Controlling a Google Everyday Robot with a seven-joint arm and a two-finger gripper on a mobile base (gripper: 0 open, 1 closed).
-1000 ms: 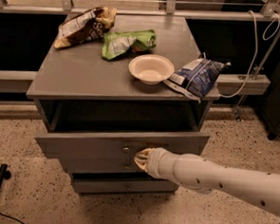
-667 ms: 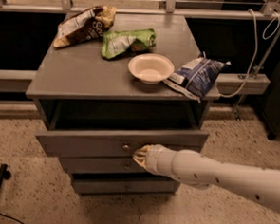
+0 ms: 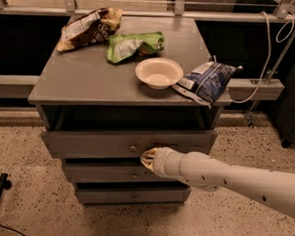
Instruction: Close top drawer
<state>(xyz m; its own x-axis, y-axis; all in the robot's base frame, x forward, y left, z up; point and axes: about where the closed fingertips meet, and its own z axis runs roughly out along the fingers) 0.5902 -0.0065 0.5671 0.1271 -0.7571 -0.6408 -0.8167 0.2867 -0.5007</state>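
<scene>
The top drawer [image 3: 96,143] is a wide grey drawer with a flat front and a small round knob [image 3: 132,148]. It sticks out a little from the grey cabinet [image 3: 84,81], leaving a dark gap under the cabinet top. My gripper [image 3: 147,157] is at the end of the white arm [image 3: 224,177], which comes in from the right. The gripper's tip sits against the drawer front, just right of and below the knob.
On the cabinet top lie a brown chip bag [image 3: 88,28], a green bag [image 3: 133,45], a white bowl [image 3: 159,72] and a blue bag [image 3: 206,81] overhanging the right edge. Two slimmer drawers [image 3: 119,174] sit below. A shelf and cables stand right.
The drawer front has moved back toward the cabinet, and my gripper has followed it inward, staying just right of the knob.
</scene>
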